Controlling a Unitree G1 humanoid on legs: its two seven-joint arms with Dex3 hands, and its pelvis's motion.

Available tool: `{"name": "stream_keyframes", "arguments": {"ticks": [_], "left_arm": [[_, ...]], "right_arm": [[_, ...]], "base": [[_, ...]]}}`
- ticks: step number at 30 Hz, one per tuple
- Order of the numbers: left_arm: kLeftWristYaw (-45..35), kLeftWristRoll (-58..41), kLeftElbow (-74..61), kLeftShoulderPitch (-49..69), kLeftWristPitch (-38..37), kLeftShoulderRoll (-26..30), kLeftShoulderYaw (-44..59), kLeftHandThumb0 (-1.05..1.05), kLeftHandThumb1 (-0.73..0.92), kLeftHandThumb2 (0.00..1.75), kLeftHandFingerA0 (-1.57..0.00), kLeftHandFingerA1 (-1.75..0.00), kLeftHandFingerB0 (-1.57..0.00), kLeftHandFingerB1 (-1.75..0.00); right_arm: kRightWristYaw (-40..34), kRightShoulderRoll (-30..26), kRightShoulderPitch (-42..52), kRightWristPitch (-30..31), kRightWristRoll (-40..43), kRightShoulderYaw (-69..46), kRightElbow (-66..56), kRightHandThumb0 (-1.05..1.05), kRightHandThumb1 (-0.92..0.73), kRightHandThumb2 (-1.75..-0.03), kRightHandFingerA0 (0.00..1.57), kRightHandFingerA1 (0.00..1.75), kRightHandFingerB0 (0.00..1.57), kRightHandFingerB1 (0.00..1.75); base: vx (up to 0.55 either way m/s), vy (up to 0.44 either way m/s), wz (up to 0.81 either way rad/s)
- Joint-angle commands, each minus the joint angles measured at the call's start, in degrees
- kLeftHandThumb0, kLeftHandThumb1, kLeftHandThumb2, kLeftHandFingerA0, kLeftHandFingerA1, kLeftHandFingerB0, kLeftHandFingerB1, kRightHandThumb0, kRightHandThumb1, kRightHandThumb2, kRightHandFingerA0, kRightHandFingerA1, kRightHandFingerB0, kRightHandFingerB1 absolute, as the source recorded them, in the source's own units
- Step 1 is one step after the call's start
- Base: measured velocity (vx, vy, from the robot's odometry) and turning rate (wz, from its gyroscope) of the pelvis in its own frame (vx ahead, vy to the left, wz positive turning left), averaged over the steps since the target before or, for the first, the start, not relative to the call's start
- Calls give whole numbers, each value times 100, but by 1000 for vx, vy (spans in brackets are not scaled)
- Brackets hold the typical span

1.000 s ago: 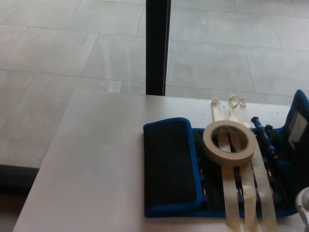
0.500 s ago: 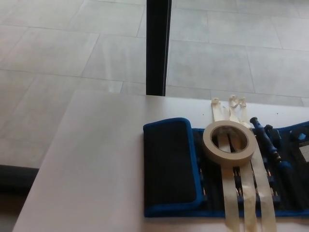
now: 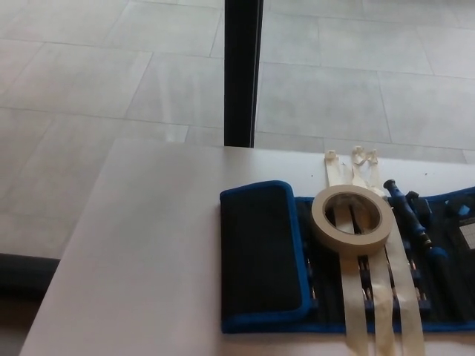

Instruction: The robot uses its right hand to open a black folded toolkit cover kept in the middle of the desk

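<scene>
Neither robot hand showed in the head view, so nothing could be said of the fingers or of anything they held or touched. The toolkit [image 3: 349, 282] lay on the white desk [image 3: 141, 252] toward four o'clock, its right side spread flat and its left flap [image 3: 260, 252] folded over. A tape roll [image 3: 352, 217] rested on it above pale tape strips [image 3: 375, 297], with a blue-handled tool [image 3: 408, 211] at three o'clock.

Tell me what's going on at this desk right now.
Nothing is being handled at this moment; neither robot hand is in view. A black toolkit with blue trim lies on the white desk. Its left flap is folded over, while the right side lies open, showing a blue screwdriver and bits. A roll of masking tape sits on top, over tape strips that cross the kit.
</scene>
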Motion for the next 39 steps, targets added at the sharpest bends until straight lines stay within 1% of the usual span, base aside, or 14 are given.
{"name": "stream_keyframes", "arguments": {"ticks": [1,2,3,4,5,16,19,24,25,26,27,28,38,39], "left_arm": [[-82,-160,20,107,42,336,91,-69,76,62,-49,-67,-42,-49],[-62,-167,51,95,36,334,102,-68,57,97,-48,-70,-40,-59],[-41,-163,63,88,41,333,101,-69,75,62,-50,-66,-42,-49],[-53,-139,62,81,49,343,75,-69,58,98,-46,-69,-38,-59],[-70,-104,52,66,65,359,37,-69,76,62,-49,-66,-43,-48],[-138,-30,86,41,25,309,-62,-69,77,63,-48,-68,-40,-49],[-133,-68,55,147,-30,233,-47,-67,78,62,-46,-67,-39,-48],[-55,43,55,199,-24,255,-198,-70,78,63,-48,-66,-43,-49],[-62,-4,59,194,1,238,-177,-70,77,63,-48,-66,-43,-49],[-100,-61,90,173,15,231,-139,-69,59,98,-45,-69,-37,-59],[-123,-115,100,162,34,227,-98,-69,58,98,-45,-71,-36,-59],[-96,-119,101,161,51,229,-93,-69,76,63,-49,-70,-43,-52],[86,-83,153,136,140,230,-132,-65,78,63,-49,-72,-41,-53],[148,-61,164,96,158,226,-151,-65,61,100,-51,-72,-39,-60]], "right_arm": [[1810,-1650,153,639,1115,-582,1393,-70,-76,-64,88,128,34,89],[1993,-1453,288,622,1418,-842,1527,-71,-77,-62,69,99,16,60],[2112,-1284,384,501,1588,-981,1676,-71,-59,-97,66,87,19,61],[2217,-1201,439,445,1672,-1047,1757,-70,-79,-64,61,95,12,58],[2427,-1057,559,421,1781,-1117,1800,-70,-81,-64,52,88,7,55],[2335,35,415,-27,2378,-1557,2075,-69,-79,-63,35,102,16,61],[2123,275,385,-290,2363,-1556,2133,-68,-77,-63,48,105,29,67],[2303,474,599,-243,2435,-1417,2055,-71,-75,-63,59,106,16,68],[2284,483,630,-287,2438,-1389,2017,-71,-60,-107,72,99,41,76],[2252,524,677,-311,2408,-1322,1944,-73,-74,-61,68,103,35,78],[2286,568,743,-276,2364,-1210,1849,-73,-76,-63,64,97,26,73],[2343,595,794,-269,2367,-1123,1815,-73,-76,-63,65,93,28,70],[2946,622,1011,-749,2499,-432,2037,-71,-76,-63,60,88,28,58],[2949,593,1065,-709,2438,-309,2024,-71,-78,-62,59,86,29,56]], "base": [[0,0,0],[0,0,0],[0,0,0],[0,0,0],[0,0,0],[0,0,0],[0,0,0],[0,0,0],[0,0,0],[0,0,0],[0,0,0],[0,0,0],[0,0,0],[0,0,0]]}}
